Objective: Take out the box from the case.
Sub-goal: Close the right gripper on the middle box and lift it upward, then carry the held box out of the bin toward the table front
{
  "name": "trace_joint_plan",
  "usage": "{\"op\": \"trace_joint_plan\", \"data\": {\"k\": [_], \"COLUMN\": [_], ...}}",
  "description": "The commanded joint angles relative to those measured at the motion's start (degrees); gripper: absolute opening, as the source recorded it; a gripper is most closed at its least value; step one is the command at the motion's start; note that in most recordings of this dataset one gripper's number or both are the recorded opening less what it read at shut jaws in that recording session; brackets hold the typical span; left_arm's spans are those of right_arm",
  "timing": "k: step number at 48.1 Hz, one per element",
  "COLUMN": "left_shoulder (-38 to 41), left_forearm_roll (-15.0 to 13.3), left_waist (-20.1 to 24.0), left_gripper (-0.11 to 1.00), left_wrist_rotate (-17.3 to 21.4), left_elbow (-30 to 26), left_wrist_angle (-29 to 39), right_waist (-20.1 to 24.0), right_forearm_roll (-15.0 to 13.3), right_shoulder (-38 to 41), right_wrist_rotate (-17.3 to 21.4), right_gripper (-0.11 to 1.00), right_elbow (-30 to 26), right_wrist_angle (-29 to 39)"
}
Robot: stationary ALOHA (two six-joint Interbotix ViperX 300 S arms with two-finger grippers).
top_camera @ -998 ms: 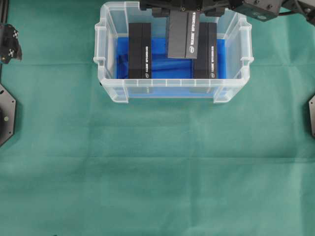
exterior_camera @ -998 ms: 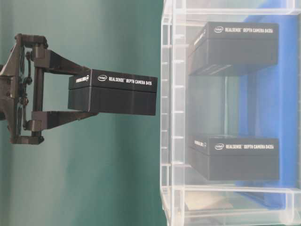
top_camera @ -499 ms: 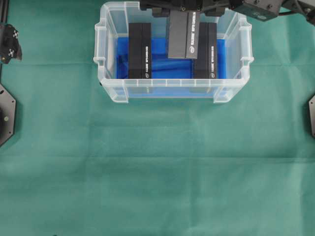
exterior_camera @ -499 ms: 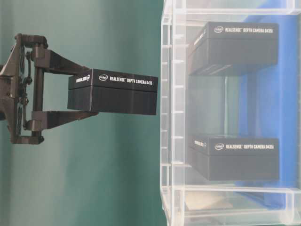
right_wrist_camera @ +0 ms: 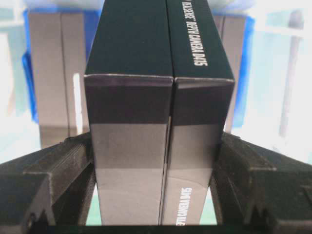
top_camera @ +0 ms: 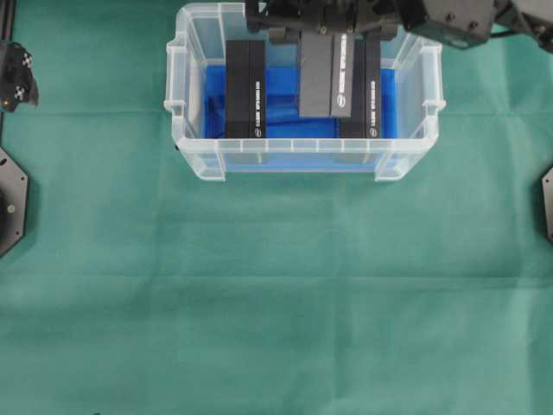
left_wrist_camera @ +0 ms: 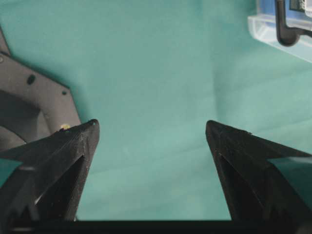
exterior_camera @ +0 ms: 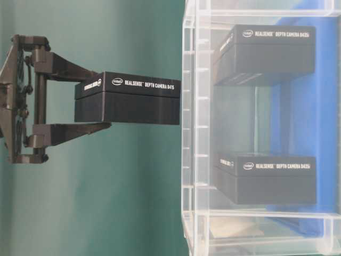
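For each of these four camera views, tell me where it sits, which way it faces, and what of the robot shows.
Overhead: looks straight down on the green cloth and case; right arm at top.
Table-level: sideways-turned side view of the case; right pincer shut on the lifted box.
Left wrist: faces the cloth between the open left pincer.
Right wrist: looks along the held box into the case.
Shared: the lifted box shows in overhead, table-level and right wrist.

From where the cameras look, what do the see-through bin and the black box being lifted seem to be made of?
The case: glossy translucent plastic, since its contents show through the walls. The lifted box: probably matte cardboard, with sharp folded edges, a lid seam and printed white lettering.
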Motion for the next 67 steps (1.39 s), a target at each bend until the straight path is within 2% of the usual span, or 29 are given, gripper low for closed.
{"op": "trace_joint_plan", "data": {"k": [1, 16, 34, 53, 61, 67], "left_shoulder": [0.00, -0.09, 0.00, 0.00, 0.00, 0.00], "left_forearm_roll": [0.18, 0.18, 0.18, 0.18, 0.18, 0.18], "left_waist": [0.18, 0.18, 0.18, 0.18, 0.18, 0.18], "left_gripper": [0.90, 0.90, 0.90, 0.90, 0.90, 0.90], "left_wrist_rotate": [0.09, 0.09, 0.09, -0.18, -0.26, -0.26], "left_elbow": [-0.70, -0.70, -0.70, -0.70, -0.70, -0.70], "left_wrist_angle": [-0.18, -0.18, -0.18, -0.18, -0.18, -0.18], "right_waist": [1.23, 6.59, 14.85, 23.91, 27.42, 29.09], "right_forearm_roll": [-0.35, -0.35, -1.67, -1.67, -1.67, -1.58], "right_shoulder": [-3.16, -3.16, -2.90, -2.37, -1.23, 0.35], "right_wrist_rotate": [0.53, 5.19, 11.69, 20.83, 24.35, 25.40], "right_gripper": [0.67, 0.67, 0.67, 0.67, 0.67, 0.67], "right_elbow": [-1.58, -1.58, -1.58, -1.58, -3.25, -5.62], "right_wrist_angle": [0.18, 1.23, 2.37, 3.96, 4.04, 4.31]}}
